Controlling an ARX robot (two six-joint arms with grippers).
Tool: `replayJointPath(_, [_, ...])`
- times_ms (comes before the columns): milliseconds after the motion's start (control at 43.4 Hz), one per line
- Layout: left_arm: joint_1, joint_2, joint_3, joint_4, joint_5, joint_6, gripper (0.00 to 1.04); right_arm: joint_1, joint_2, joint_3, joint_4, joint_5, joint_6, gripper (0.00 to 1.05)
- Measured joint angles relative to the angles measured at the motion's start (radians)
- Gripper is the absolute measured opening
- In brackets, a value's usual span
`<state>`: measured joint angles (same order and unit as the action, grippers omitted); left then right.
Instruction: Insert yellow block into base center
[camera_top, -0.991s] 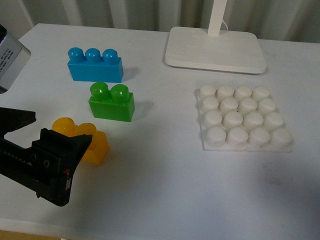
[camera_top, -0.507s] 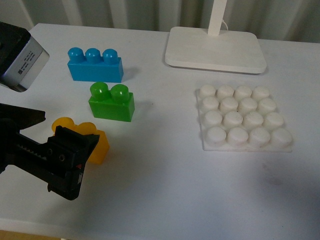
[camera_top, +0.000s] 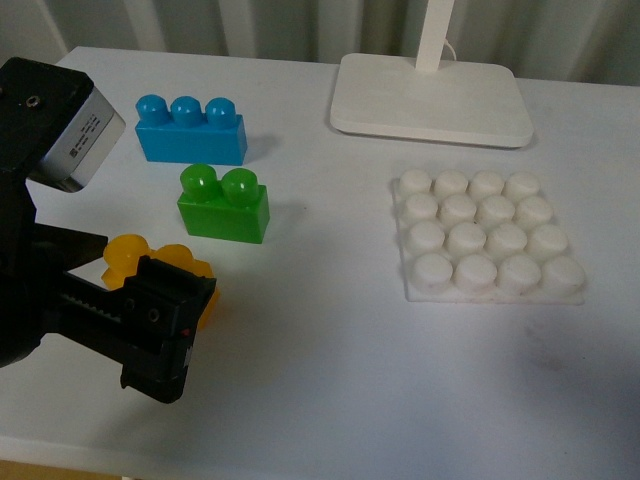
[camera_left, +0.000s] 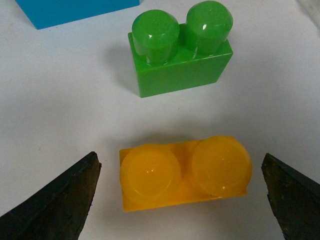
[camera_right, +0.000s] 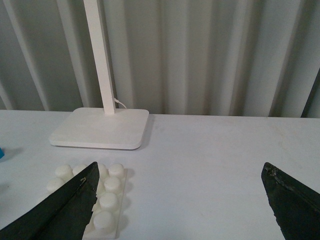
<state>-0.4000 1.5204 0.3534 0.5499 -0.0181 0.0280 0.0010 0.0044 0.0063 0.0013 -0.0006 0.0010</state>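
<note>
Left gripper (camera_left: 180, 167) wide open and holding nothing, fingers flanking the yellow block (camera_left: 185, 172) without touching it, block upright on the table (camera_top: 330, 380) near the green brick (camera_left: 180, 55), well apart from the base (camera_top: 490, 240), right gripper (camera_right: 180, 172) wide open, empty.

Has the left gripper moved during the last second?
Yes. The left gripper has advanced toward the green brick, which stayed put, and its open fingers now straddle the yellow block.
</note>
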Motion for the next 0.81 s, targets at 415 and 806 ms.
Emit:
replayJointPath(415, [-0.019,0.066,0.026,0.013,-0.015,-0.031,0.98,0.0,0.0,0.0,0.0,0.0,0.0,0.95])
replayJointPath(806, [-0.018,0.061,0.034,-0.004,-0.043,-0.032,0.68,0.0,0.0,0.0,0.0,0.0,0.0,0.95])
